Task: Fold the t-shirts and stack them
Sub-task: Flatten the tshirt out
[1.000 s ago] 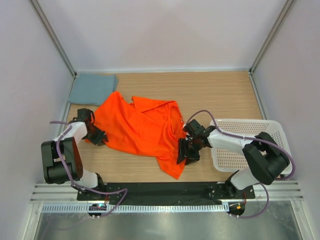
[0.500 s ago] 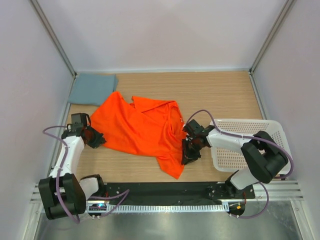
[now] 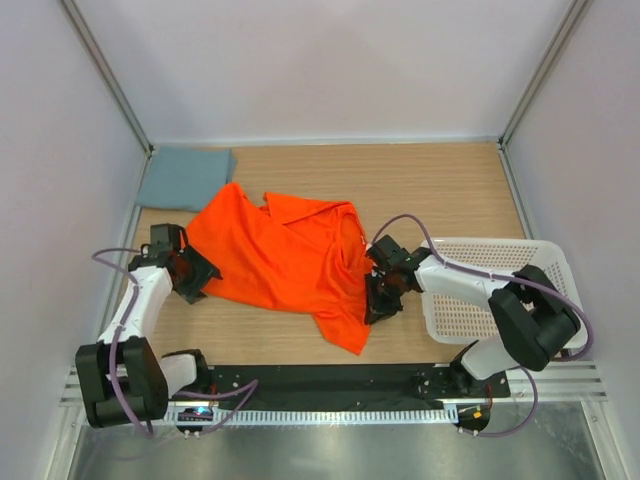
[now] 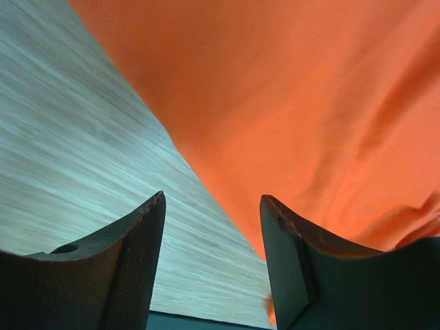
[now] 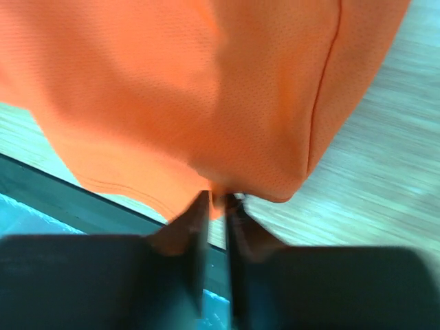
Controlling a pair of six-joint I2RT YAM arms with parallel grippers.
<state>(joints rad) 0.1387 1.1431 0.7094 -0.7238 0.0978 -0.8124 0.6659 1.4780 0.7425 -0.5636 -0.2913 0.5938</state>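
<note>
The orange t-shirt [image 3: 285, 260] lies crumpled across the middle of the wooden table. The grey-blue t-shirt [image 3: 186, 177] lies folded at the far left corner. My left gripper [image 3: 200, 275] is open at the orange shirt's left edge; in the left wrist view [image 4: 213, 227] the shirt's edge [image 4: 289, 103] runs between the fingers, over bare wood. My right gripper [image 3: 377, 300] is shut on the orange shirt's right edge; in the right wrist view [image 5: 216, 199] the fabric [image 5: 206, 89] is pinched between the fingers.
A white perforated basket [image 3: 500, 290] stands at the right, under my right arm. White walls close in the table on three sides. A black rail [image 3: 320, 380] runs along the near edge.
My left arm has risen slightly at the orange shirt's left edge. My right gripper has shifted slightly and stays on the shirt's right edge.
</note>
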